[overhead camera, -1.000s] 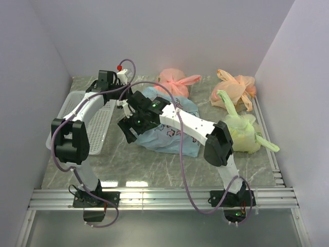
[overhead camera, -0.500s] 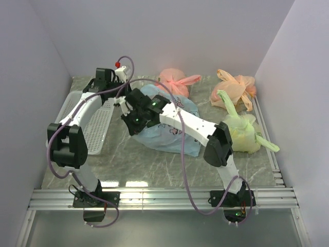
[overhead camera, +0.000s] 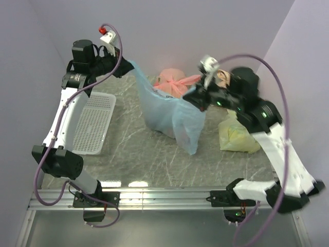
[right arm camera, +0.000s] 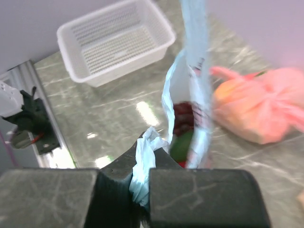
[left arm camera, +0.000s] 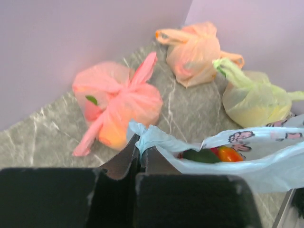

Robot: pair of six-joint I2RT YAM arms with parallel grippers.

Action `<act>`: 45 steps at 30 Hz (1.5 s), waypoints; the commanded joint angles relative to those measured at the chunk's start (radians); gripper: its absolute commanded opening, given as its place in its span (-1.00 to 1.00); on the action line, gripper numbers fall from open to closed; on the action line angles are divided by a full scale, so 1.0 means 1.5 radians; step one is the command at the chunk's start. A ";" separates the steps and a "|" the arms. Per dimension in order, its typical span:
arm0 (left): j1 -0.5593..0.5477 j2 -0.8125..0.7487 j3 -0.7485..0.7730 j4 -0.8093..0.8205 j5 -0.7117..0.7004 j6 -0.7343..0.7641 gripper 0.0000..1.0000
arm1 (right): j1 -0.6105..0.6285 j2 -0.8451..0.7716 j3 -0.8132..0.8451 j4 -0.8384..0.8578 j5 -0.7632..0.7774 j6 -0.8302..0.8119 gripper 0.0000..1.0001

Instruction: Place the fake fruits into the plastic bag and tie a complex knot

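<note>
The light blue plastic bag [overhead camera: 169,116] hangs stretched between my two grippers, its bottom near the table. My left gripper [overhead camera: 126,64] is raised at the back left, shut on one bag handle [left arm camera: 152,135]. My right gripper [overhead camera: 193,98] is lifted on the right, shut on the other handle [right arm camera: 145,156]. Fake fruits lie inside the bag: a dark green one [left arm camera: 202,156] and an orange-red one [left arm camera: 229,154] in the left wrist view, a dark red one [right arm camera: 183,116] and a green one [right arm camera: 182,142] in the right wrist view. No knot on this bag is in view.
A white basket [overhead camera: 95,121] sits at the left. A tied pink bag [overhead camera: 172,82] lies behind the blue bag. A tied orange bag [left arm camera: 194,50] lies at the back right, and a yellow-green bag [overhead camera: 236,134] sits under the right arm.
Both arms rose and swung apart, lifting the bag off the table by its handles. The right gripper shut on its handle.
</note>
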 commanded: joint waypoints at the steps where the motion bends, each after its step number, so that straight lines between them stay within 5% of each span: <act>1: -0.001 -0.021 0.074 0.004 -0.010 -0.037 -0.99 | -0.038 -0.115 -0.118 0.075 -0.029 -0.062 -1.00; 5: -0.001 -0.066 0.085 -0.055 -0.076 -0.051 -0.99 | -0.104 -0.213 -0.233 0.117 0.007 -0.087 -1.00; 11: -0.008 -0.213 -0.136 -0.104 -0.150 0.041 -0.99 | -0.172 -0.232 -0.378 0.230 0.032 -0.013 -1.00; 17: -0.017 -0.340 -0.445 -0.114 -0.197 0.176 -0.99 | -0.266 -0.118 -0.428 0.303 -0.007 0.038 -1.00; 23: -0.025 -0.347 -0.616 -0.075 -0.259 0.223 -0.99 | -0.289 0.023 -0.432 0.347 -0.031 0.054 -1.00; 33: -0.050 -0.296 -0.719 -0.038 -0.302 0.283 -0.99 | -0.286 0.236 -0.410 0.370 -0.071 0.083 -1.00; 45: -0.068 -0.162 -0.678 -0.035 -0.318 0.320 -0.99 | -0.277 0.306 -0.377 0.345 -0.076 0.049 -1.00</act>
